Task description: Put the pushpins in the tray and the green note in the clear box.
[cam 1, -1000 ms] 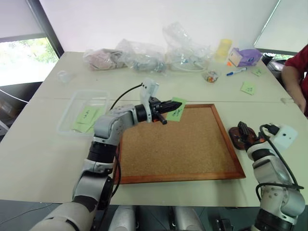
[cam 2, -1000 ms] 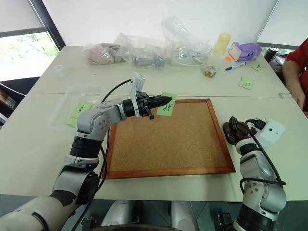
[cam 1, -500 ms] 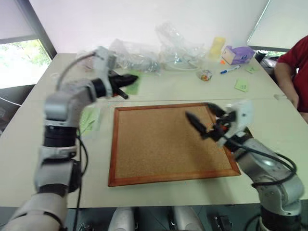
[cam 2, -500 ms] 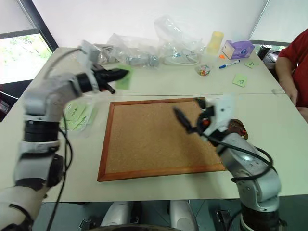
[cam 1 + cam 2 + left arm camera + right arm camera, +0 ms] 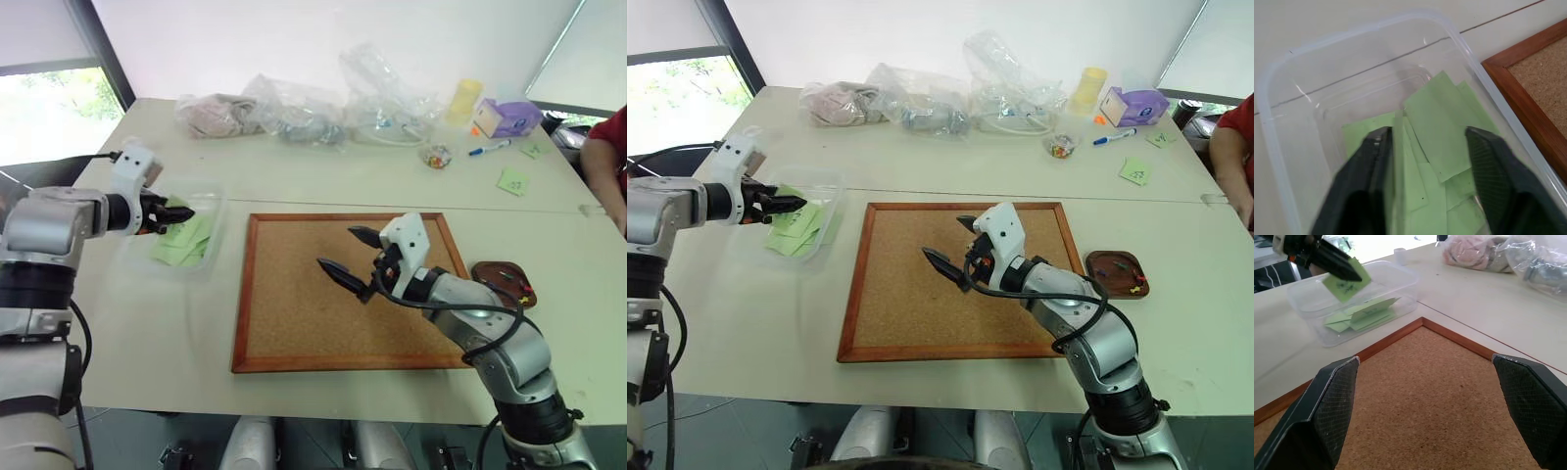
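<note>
My left gripper (image 5: 1422,161) hangs over the clear box (image 5: 1283,161), its two black fingers (image 5: 1369,181) spread apart, and the green note (image 5: 1347,281) sits at their tips: a small pale green square with a dark scribble on its face, tilted on edge, one side against the inner face of one finger and apart from the other. It is no longer pinched but already let go. Just beneath my fingertips lie several more green slips, overlapping flat on the bottom of the box, which is a shallow see-through container with rounded corners and a thin rim. My right gripper (image 5: 355,255) hovers above the cork board (image 5: 294,323) with its jaws wide open and nothing between them, pointing toward the box. Behind it, just beside the board's far edge from the box, rests the tray (image 5: 1112,262), a small dark brown dish with a low rim; the pushpins (image 5: 1133,281) lie inside it as tiny coloured dots.
</note>
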